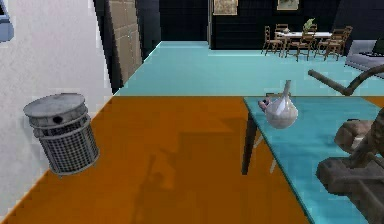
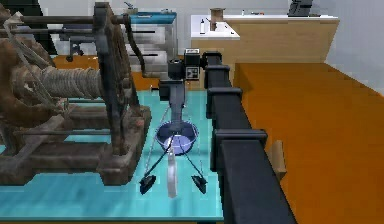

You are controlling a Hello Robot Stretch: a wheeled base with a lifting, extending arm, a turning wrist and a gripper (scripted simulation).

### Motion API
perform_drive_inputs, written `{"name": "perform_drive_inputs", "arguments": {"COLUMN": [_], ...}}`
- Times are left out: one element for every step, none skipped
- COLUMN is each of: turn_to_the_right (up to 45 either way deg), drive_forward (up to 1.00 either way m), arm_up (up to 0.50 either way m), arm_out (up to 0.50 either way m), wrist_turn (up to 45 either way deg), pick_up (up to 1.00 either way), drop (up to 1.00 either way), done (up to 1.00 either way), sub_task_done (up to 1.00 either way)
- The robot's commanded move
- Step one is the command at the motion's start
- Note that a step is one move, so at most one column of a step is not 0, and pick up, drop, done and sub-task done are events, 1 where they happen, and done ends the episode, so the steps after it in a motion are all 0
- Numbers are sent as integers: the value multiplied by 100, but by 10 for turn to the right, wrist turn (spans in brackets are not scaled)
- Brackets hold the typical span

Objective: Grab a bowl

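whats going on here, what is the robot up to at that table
The Stretch robot has its arm stretched out along a turquoise table, with the gripper at a blue bowl that sits on the tabletop. The gripper is not holding the bowl. A big dark wooden frame wound with rope stands beside the bowl on the same table. A metal mesh wastebasket is on the orange floor.

Even bright light, faint soft shadows on the orange floor [image 1: 180,140].
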Motion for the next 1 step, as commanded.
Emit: {"name": "perform_drive_inputs", "arguments": {"turn_to_the_right": [0], "drive_forward": [0], "arm_up": [0], "arm_out": [0], "wrist_turn": [450], "pick_up": [0], "drop": [0], "done": [0], "sub_task_done": [0]}}
